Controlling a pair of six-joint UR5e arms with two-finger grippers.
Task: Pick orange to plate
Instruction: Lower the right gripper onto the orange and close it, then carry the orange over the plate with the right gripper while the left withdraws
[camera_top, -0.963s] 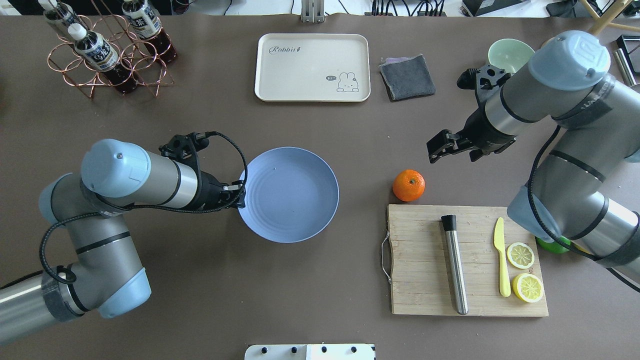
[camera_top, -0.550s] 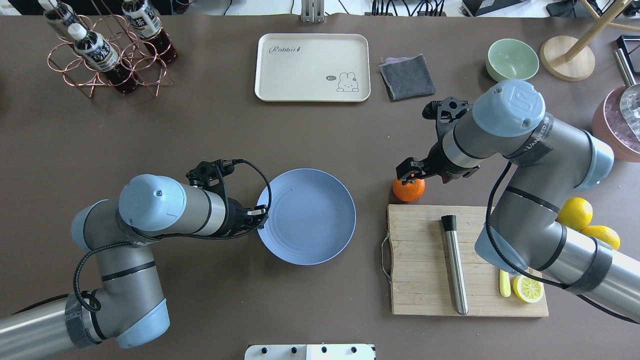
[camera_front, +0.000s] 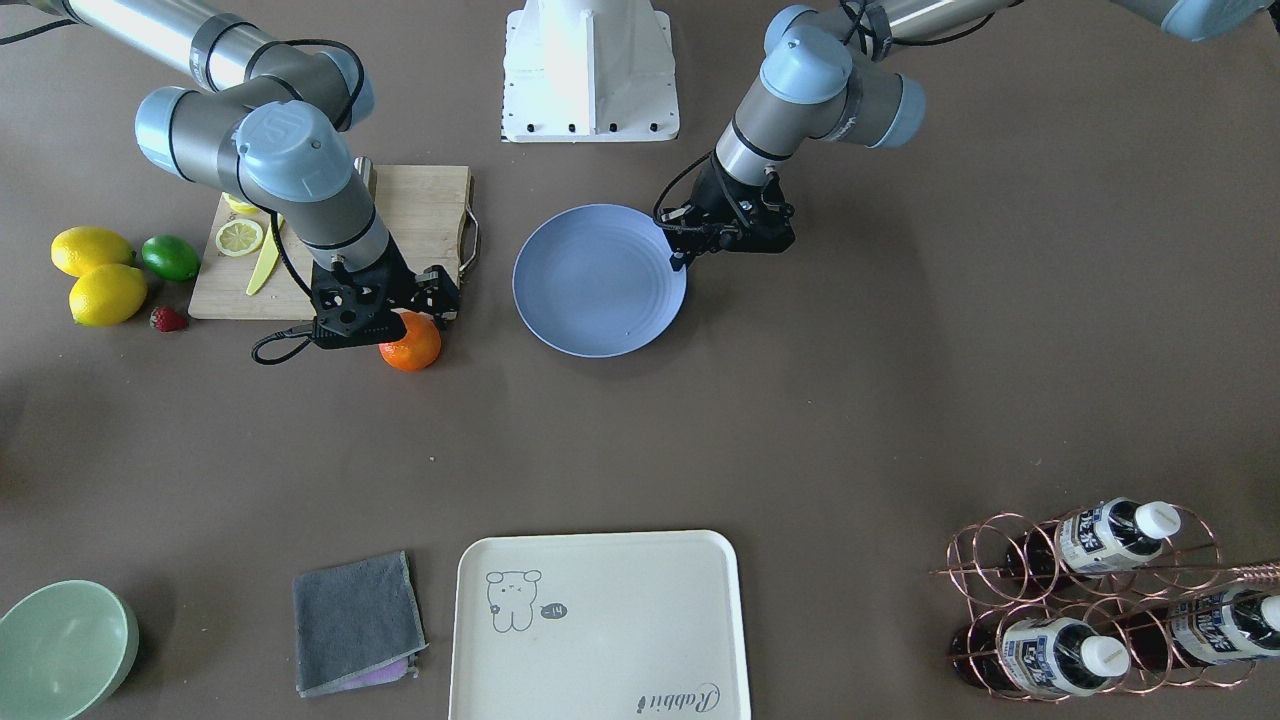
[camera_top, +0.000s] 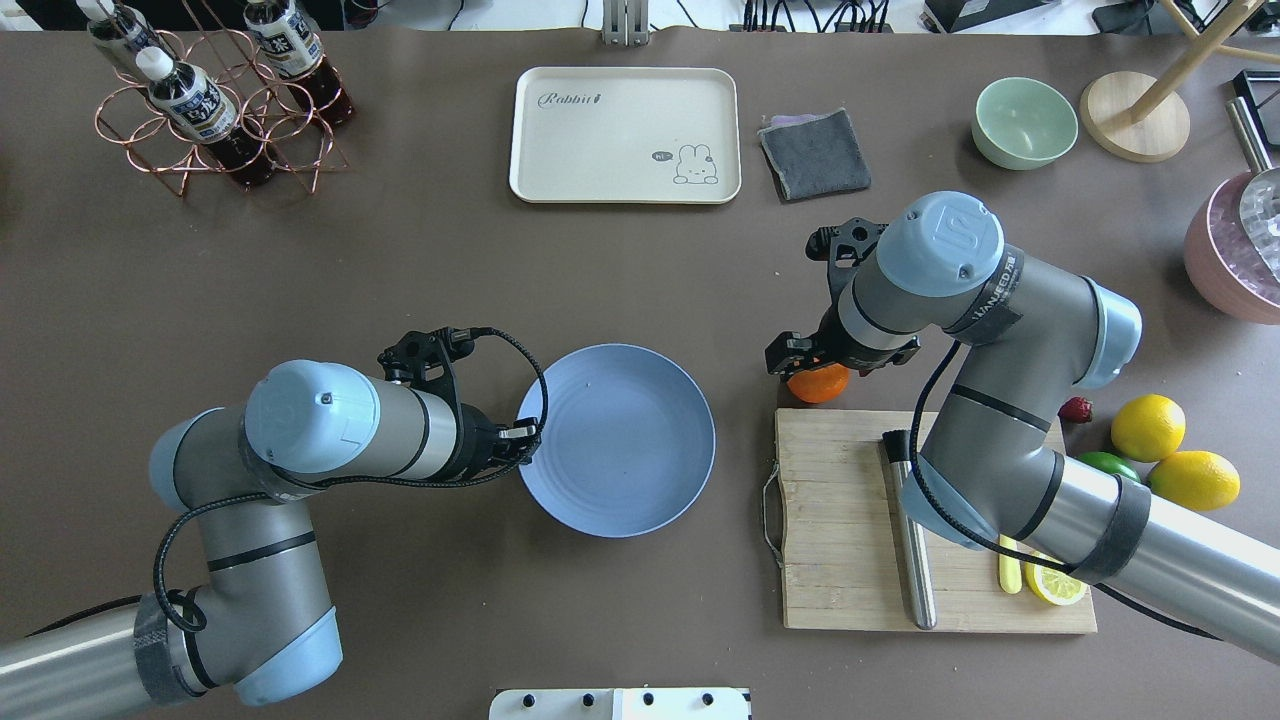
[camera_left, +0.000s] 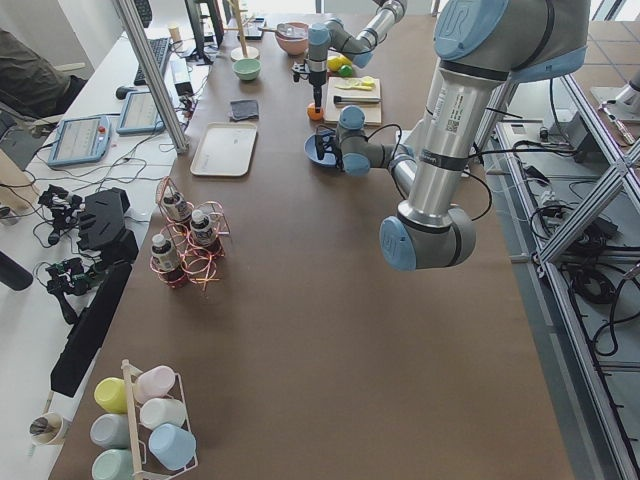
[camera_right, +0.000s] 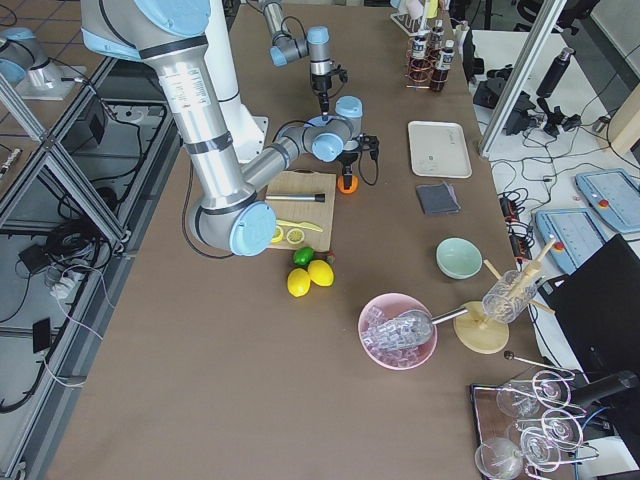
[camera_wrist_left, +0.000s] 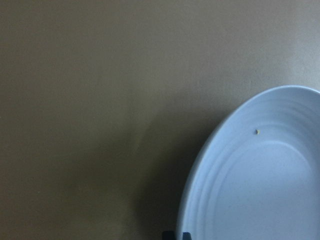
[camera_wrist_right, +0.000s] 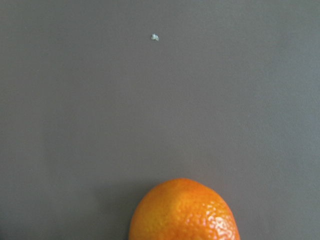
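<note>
The orange (camera_top: 818, 386) lies on the brown table just beyond the cutting board's far left corner; it also shows as orange (camera_front: 410, 346) and fills the bottom edge as orange (camera_wrist_right: 182, 212). My right gripper (camera_top: 814, 366) hangs directly over it, fingers open on either side, seen as right gripper (camera_front: 412, 312). The blue-grey plate (camera_top: 620, 440) sits empty at mid-table, also plate (camera_front: 600, 280) and plate (camera_wrist_left: 260, 190). My left gripper (camera_top: 522, 437) is shut on the plate's left rim.
A wooden cutting board (camera_top: 850, 520) carries a metal cylinder (camera_top: 910, 530), a yellow knife and a lemon slice (camera_top: 1055, 585). Two lemons (camera_top: 1150, 427), a lime and a strawberry lie to its right. Cream tray (camera_top: 625, 135), grey cloth (camera_top: 815, 153), green bowl (camera_top: 1025, 120) and bottle rack (camera_top: 210, 100) line the far side.
My left gripper dragged the plate right and nearer to me. My right arm swung left and down, from beyond the orange to directly over it.
</note>
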